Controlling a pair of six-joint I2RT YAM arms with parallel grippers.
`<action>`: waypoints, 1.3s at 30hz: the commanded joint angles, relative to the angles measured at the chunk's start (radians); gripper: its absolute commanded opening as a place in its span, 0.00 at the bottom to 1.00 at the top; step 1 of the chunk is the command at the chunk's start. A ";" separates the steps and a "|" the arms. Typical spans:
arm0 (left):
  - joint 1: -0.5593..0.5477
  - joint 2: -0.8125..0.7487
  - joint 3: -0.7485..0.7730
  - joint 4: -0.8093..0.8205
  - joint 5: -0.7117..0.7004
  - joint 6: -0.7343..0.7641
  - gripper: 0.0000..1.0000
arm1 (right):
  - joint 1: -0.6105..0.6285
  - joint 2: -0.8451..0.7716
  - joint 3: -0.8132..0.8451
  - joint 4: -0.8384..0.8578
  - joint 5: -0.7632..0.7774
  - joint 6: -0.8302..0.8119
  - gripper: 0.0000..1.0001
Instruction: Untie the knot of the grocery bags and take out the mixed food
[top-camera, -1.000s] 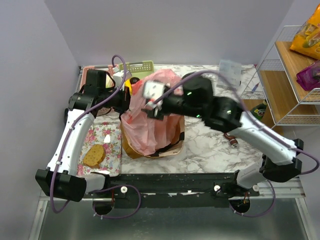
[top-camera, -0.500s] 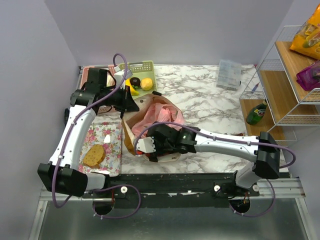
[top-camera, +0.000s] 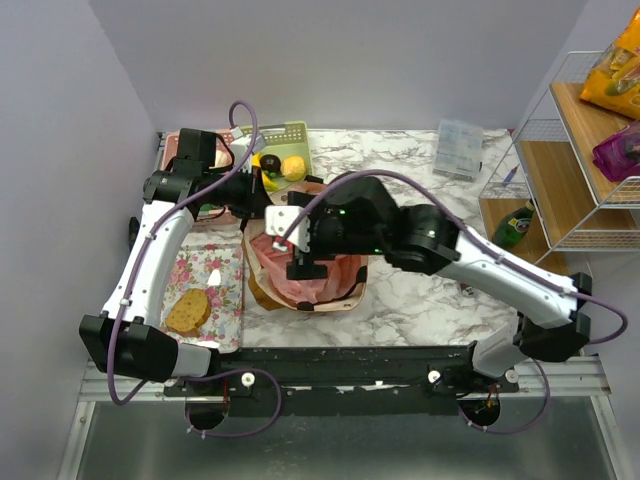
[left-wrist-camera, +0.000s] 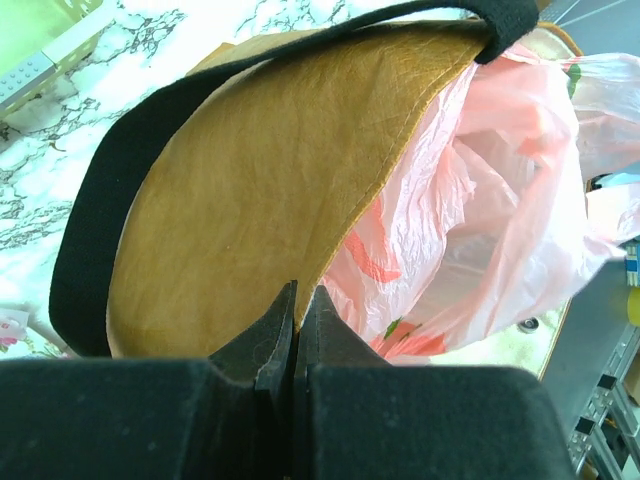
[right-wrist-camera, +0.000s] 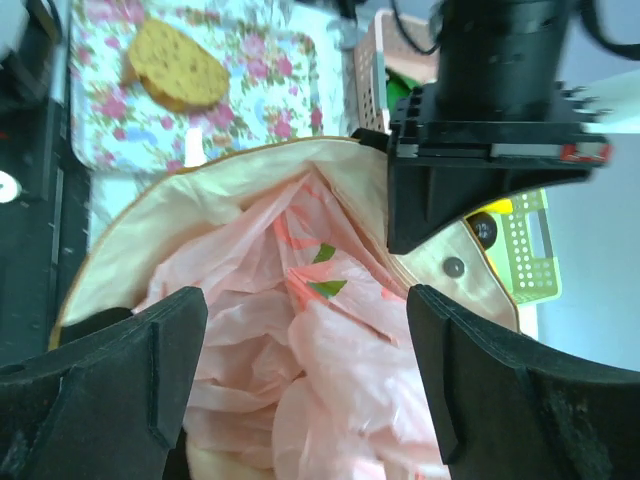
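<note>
Tote of mustard yellow stands on the marble surface, with the crumpled pink bag inside it. Left fingers are pinched together on the tote's far rim. Right fingers hang spread wide apart just above the pink bag, gripping nothing. Lemon lies in the green basket behind.

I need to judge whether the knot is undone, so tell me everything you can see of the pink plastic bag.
The pink plastic bag is thin, translucent and heavily crumpled, with red and green print. It sits inside the mustard tote, filling its mouth. No knot shows in any view. The left gripper pinches the tote's edge beside it; the right gripper hangs open straight above it, gripping nothing.
</note>
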 joint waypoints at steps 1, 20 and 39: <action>0.004 0.014 0.039 -0.020 0.032 0.022 0.00 | 0.002 -0.068 0.019 -0.090 -0.004 0.070 0.83; 0.006 -0.006 0.004 -0.050 0.041 0.043 0.00 | -0.074 0.017 -0.275 -0.010 0.132 0.066 0.80; 0.004 -0.002 -0.045 0.002 0.058 0.024 0.00 | -0.174 -0.383 -0.383 0.010 0.276 0.483 0.92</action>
